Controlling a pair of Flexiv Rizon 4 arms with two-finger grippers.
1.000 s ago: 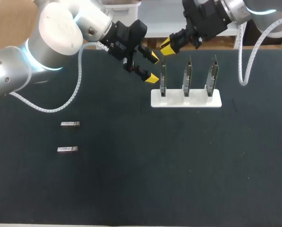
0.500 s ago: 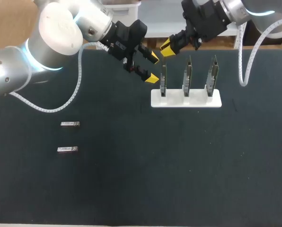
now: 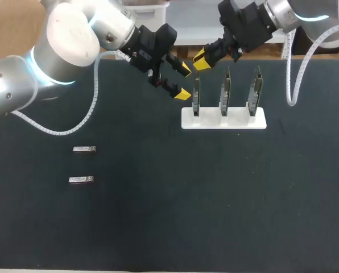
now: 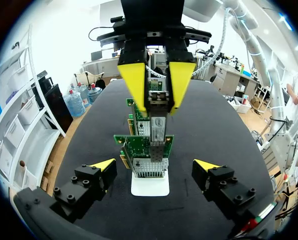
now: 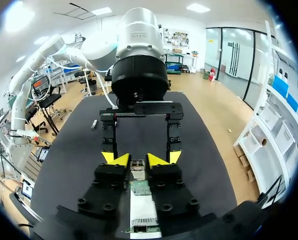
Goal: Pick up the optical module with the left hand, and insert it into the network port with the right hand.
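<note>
Optical module [image 4: 158, 122]: released by right gripper [image 3: 201, 60], upper middle of frame, over the leftmost card [image 3: 196, 96]. Gripper barely shifted in the last second, so insertion probably already done. Left gripper [image 3: 183, 81]: fingers apart, empty, beside the card.

No lettering, label or number is legible on anything here

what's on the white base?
Three cards upright in a row on the base. Right tool has let go of a module at the left card's top. Base slots are covered by the cards.
</note>
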